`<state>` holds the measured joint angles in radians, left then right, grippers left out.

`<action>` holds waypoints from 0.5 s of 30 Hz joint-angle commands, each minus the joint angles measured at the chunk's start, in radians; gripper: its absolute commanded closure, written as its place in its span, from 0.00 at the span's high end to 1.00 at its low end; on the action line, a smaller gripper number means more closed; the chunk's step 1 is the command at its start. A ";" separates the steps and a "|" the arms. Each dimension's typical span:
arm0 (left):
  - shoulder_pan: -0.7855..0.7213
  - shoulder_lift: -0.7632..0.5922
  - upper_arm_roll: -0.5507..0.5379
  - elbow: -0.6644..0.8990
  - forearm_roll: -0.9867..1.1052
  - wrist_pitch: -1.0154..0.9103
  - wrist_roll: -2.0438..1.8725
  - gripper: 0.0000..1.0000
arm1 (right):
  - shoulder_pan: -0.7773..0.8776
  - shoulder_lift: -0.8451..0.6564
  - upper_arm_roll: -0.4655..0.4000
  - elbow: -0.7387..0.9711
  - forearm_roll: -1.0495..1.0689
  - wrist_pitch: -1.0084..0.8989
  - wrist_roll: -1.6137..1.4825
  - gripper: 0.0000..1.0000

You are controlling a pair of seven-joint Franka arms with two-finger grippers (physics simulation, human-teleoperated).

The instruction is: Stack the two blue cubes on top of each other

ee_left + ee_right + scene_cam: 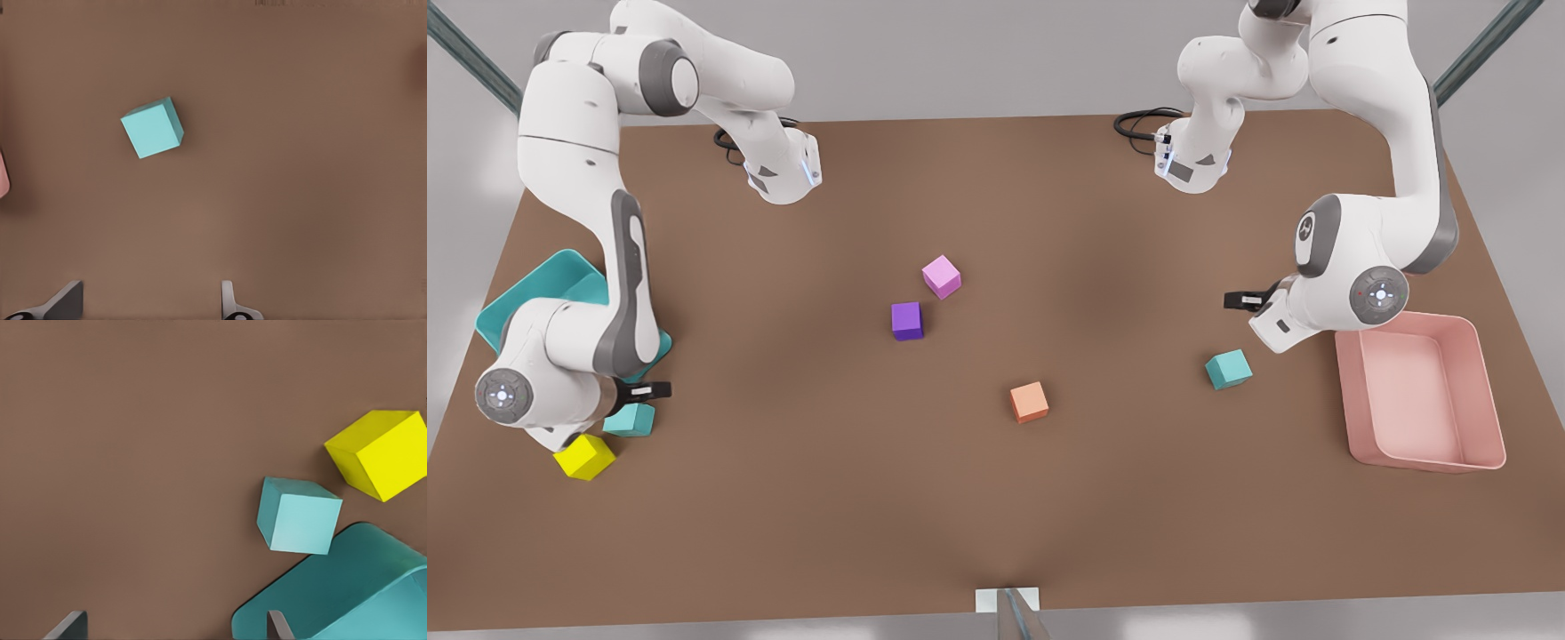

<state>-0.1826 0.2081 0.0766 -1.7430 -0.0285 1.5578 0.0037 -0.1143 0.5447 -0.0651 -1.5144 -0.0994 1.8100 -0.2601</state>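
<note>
Front view first, nearest things first: on the brown table [996,498], toward the front view's left, a yellow cube [584,457] sits just beside one blue cube [631,420]. Above them hangs the right tool [656,389], its dark fingers pointing toward the table's middle. Behind that arm lies the teal tray [560,280], partly hidden by the arm.

Right wrist view gives the same corner: the blue cube [299,515] rests flat on the table, near the yellow cube [380,453] but apart from it, and close against the rounded corner of the teal tray [347,587]; whether cube and tray touch cannot be told. The right tool [177,625] has its two fingertips spread wide with nothing between them.

Mid-table in the front view stands an orange cube [1030,402]; farther back come a dark purple cube [906,321] and a pink cube [942,276], near each other.

On the front view's right, the second blue cube [1228,369] lies alone, between the orange cube and the pink tray [1423,400]. The left tool [1240,300] hovers just behind it.

Left wrist view shows this second blue cube [153,127] turned at an angle on bare table, well clear of the left tool [150,303], whose fingertips are spread wide and empty.
</note>
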 commanded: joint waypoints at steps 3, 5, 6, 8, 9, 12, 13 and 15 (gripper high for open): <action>0.002 -0.001 0.000 0.000 0.001 0.007 0.016 1.00 | -0.012 0.040 -0.001 0.023 0.018 0.058 -0.050 1.00; 0.005 -0.001 0.000 0.000 0.001 0.007 0.016 1.00 | -0.054 0.070 0.001 0.033 0.033 0.060 -0.060 1.00; 0.005 -0.001 0.000 0.000 0.001 0.007 0.016 1.00 | -0.061 0.087 0.001 0.045 0.032 0.060 -0.060 1.00; 0.008 -0.002 0.000 0.000 0.002 0.007 0.016 1.00 | -0.090 0.142 0.001 0.091 0.038 0.061 -0.073 1.00; 0.008 -0.001 0.000 0.000 0.002 0.007 0.016 1.00 | -0.090 0.169 -0.001 0.122 0.036 0.060 -0.073 1.00; 0.011 -0.001 0.000 0.000 0.002 0.016 0.016 1.00 | -0.100 0.199 0.001 0.155 0.038 0.060 -0.074 1.00; 0.011 -0.001 0.000 0.000 0.002 0.015 0.016 1.00 | -0.104 0.201 0.001 0.155 0.040 0.061 -0.074 1.00; 0.011 0.001 0.000 -0.001 0.002 0.016 0.016 1.00 | -0.122 0.221 -0.001 0.160 0.041 0.066 -0.076 1.00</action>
<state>-0.1719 0.2092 0.0765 -1.7443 -0.0267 1.5700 0.0130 -0.2313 0.7633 -0.0648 -1.3566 -0.0622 1.8675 -0.2979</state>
